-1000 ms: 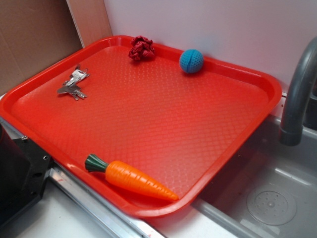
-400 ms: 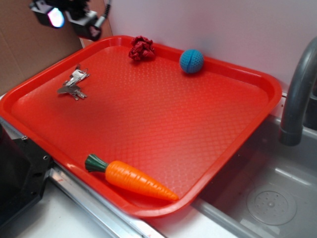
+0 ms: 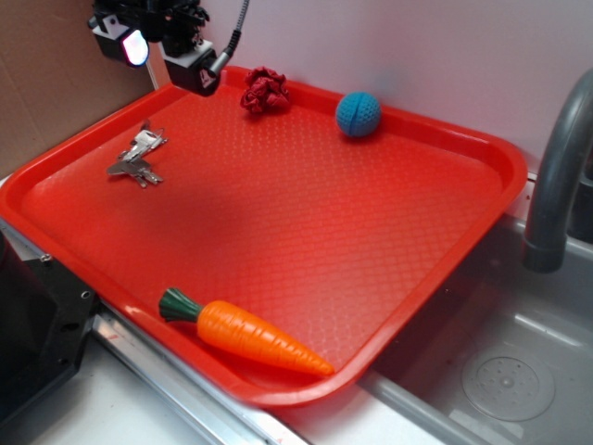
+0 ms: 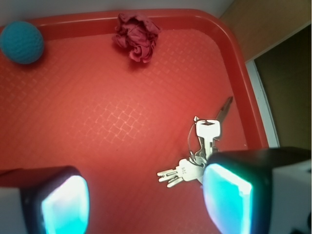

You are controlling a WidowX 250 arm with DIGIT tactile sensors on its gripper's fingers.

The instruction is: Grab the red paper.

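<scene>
The red paper [image 3: 266,91] is a small dark red crumpled wad at the far edge of the red tray [image 3: 278,222]; in the wrist view the red paper [image 4: 137,36] lies near the top, against the tray's rim. My gripper [image 3: 167,46] hangs high over the tray's far left corner, to the left of the paper. Its two glowing pads stand wide apart in the wrist view, gripper [image 4: 146,200] open, with the keys on the tray between them, near the right pad.
A blue knitted ball [image 3: 359,114] sits right of the paper, ball [image 4: 22,43] at the wrist view's top left. A bunch of keys [image 3: 137,158] lies on the tray's left, a toy carrot [image 3: 246,334] at its front. A grey faucet [image 3: 556,176] and sink stand right.
The gripper has come into view at the top left and moved right and down toward the tray's far corner. Nothing on the tray has moved.
</scene>
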